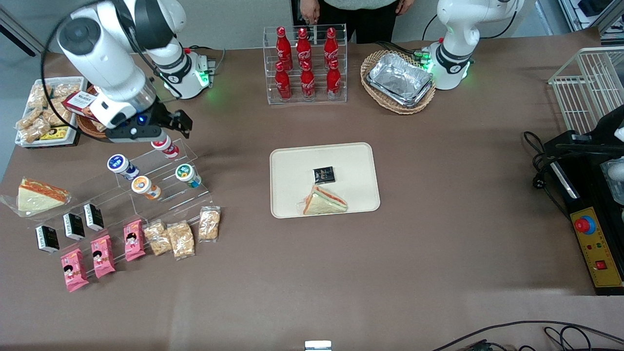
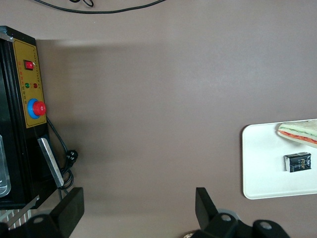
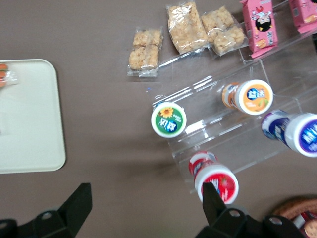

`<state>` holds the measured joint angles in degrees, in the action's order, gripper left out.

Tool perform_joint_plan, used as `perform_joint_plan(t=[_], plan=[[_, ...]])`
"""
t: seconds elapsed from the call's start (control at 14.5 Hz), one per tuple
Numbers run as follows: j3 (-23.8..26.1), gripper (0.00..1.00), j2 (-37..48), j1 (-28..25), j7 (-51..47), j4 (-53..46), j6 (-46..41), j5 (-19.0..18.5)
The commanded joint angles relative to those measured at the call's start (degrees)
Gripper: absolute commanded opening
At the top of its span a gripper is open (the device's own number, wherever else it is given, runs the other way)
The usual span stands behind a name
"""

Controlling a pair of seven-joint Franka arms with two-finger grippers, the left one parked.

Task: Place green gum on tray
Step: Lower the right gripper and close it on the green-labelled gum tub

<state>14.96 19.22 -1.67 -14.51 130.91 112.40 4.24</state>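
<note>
The green gum (image 1: 187, 175) is a small white bottle with a green-and-white lid, lying on the clear stepped rack (image 1: 156, 185). It also shows in the right wrist view (image 3: 169, 119). The cream tray (image 1: 323, 179) lies mid-table with a wrapped sandwich (image 1: 324, 201) and a small black packet (image 1: 323, 174) on it; its corner shows in the right wrist view (image 3: 29, 119). My right gripper (image 1: 168, 127) hangs open and empty above the rack's top step, farther from the front camera than the green gum; in the wrist view the gripper (image 3: 143, 201) stands apart from the gum.
On the rack lie a red-lidded bottle (image 3: 216, 181), an orange-lidded bottle (image 3: 252, 96) and a blue-lidded bottle (image 3: 297, 133). Snack bags (image 1: 180, 236), pink packs (image 1: 102, 253) and black boxes (image 1: 73, 226) sit nearer the camera. A cola rack (image 1: 305, 66) and foil-tray basket (image 1: 399, 80) stand farther back.
</note>
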Motion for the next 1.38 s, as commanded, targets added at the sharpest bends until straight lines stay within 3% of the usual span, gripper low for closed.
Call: perform_joint_plan(t=[0.0,0.41,1.31], plan=[[-0.46,0.99,-3.30,0.79,2.38,3.03,7.20,1.30],[-1.86,0.99,-11.83,0.88,3.25,5.24,18.55,1.30],[-2.30,0.99,-18.43,1.32,4.75,5.67,20.58,1.30]])
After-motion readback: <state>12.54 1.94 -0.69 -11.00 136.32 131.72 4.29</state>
